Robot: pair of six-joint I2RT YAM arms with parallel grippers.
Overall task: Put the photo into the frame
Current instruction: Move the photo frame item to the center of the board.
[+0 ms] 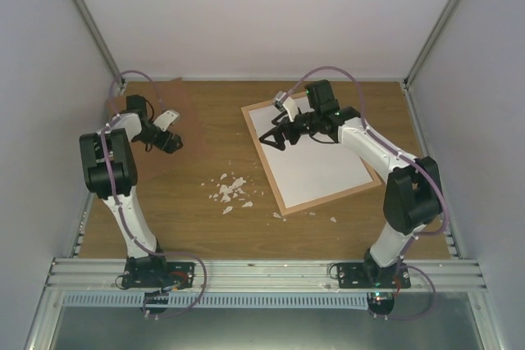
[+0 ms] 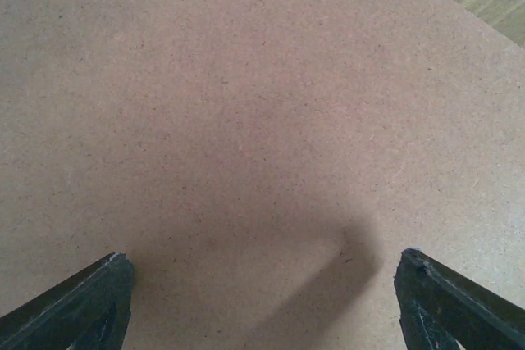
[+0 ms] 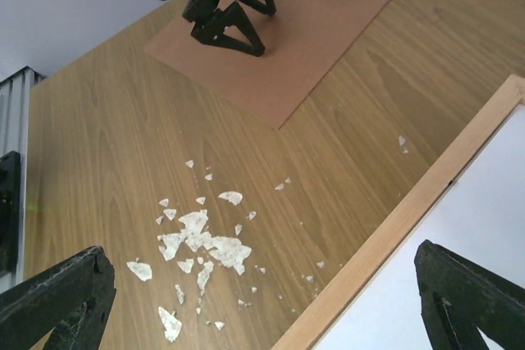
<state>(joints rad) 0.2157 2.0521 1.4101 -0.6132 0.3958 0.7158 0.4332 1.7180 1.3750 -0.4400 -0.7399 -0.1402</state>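
Wooden table bears frame, brown board and white scraps.

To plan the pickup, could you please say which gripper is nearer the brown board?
Left. The left gripper is over the brown board; the right gripper is over the frame.

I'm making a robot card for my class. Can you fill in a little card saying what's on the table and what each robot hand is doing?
table: wooden
frame: light wood, flat, right side
inside frame: white sheet; no picture side shows
brown board: flat, far left corner
white scraps: scattered mid-table
left gripper: open, low over the brown board
right gripper: open, by the frame's left rail, holding nothing
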